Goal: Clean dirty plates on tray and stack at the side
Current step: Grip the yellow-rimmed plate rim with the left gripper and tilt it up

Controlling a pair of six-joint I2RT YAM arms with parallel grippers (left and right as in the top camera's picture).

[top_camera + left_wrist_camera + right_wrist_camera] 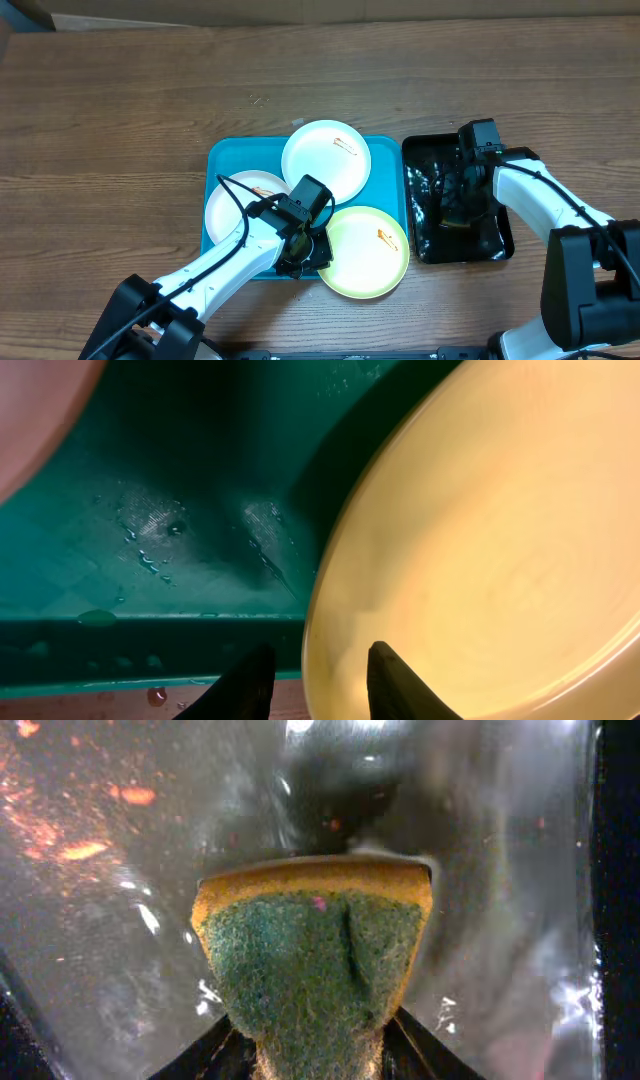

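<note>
The turquoise tray (226, 160) holds three dirty plates. One white plate (325, 160) lies at the back. Another white plate (232, 205) lies at the left, partly under my left arm. The yellow-green plate (368, 252) lies at the front right, overhanging the tray's front rim. Each shows a small orange smear. My left gripper (305, 250) is open, its fingers (318, 680) on either side of the yellow-green plate's (480, 540) left rim. My right gripper (458, 195) is opening around a yellow sponge with a green scouring face (310, 950), fingers (315, 1055) low over the black tray.
The narrow black tray (425, 250) stands right of the turquoise tray, its floor wet and shiny (120, 870). Water drops lie on the turquoise tray's floor (150, 530). Bare wooden table (120, 110) surrounds both trays.
</note>
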